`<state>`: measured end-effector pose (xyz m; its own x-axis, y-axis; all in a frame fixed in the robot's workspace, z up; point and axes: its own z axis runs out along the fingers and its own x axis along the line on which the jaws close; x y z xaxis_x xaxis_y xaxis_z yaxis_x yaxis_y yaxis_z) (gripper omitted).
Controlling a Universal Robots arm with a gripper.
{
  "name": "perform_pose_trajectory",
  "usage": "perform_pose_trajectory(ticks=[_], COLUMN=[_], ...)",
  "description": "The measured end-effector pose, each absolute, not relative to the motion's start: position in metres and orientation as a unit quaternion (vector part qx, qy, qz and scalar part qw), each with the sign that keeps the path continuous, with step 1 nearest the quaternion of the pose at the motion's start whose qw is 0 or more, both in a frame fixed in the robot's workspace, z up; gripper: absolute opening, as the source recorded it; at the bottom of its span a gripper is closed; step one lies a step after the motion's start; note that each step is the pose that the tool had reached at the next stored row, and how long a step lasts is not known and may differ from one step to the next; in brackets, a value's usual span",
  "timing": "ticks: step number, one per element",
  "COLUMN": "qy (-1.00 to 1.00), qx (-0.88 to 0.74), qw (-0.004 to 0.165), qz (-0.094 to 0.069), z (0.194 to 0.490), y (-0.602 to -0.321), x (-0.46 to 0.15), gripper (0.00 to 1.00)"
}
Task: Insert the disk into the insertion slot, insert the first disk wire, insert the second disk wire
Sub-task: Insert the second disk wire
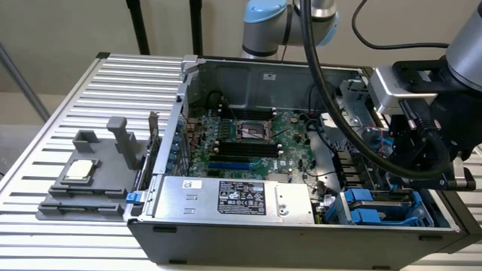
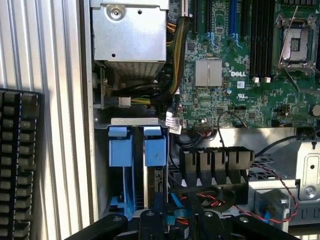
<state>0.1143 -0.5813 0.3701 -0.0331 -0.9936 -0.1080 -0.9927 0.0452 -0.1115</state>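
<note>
Disk (image 1: 389, 197) sits on edge inside the insertion slot (image 1: 384, 210), low on the right of the exterior view, in the open computer case (image 1: 301, 237). Going left to right there: a grey holder (image 1: 94, 180) lies on the ribbed metal surface (image 1: 68, 113) at the left, then the silver power box (image 1: 233, 199), then the green board (image 1: 249, 141) in the middle, then the black gripper (image 1: 421, 152) just above the slot. I cannot tell if its fingers are open or closed.

Beige wall (image 1: 60, 28) behind; ribbed metal tabletop (image 1: 68, 113); black poles (image 1: 139, 25).
</note>
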Motion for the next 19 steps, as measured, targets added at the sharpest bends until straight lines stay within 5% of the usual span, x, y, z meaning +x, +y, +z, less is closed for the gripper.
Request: perform_pose_trajectory(ticks=[6,8,19], qy=[0.719,0.719,0.718], qx=[-0.691,-0.691,-0.691], qw=[0.077,0.077,0.081], qz=[-0.003,-0.003,-0.004], z=[0.3691,0.3690,0.3646], y=[-0.5808,-0.5808,-0.5868], x=[0.1164,0.1164,0.1093], gripper=[0.31,0.17,0.16])
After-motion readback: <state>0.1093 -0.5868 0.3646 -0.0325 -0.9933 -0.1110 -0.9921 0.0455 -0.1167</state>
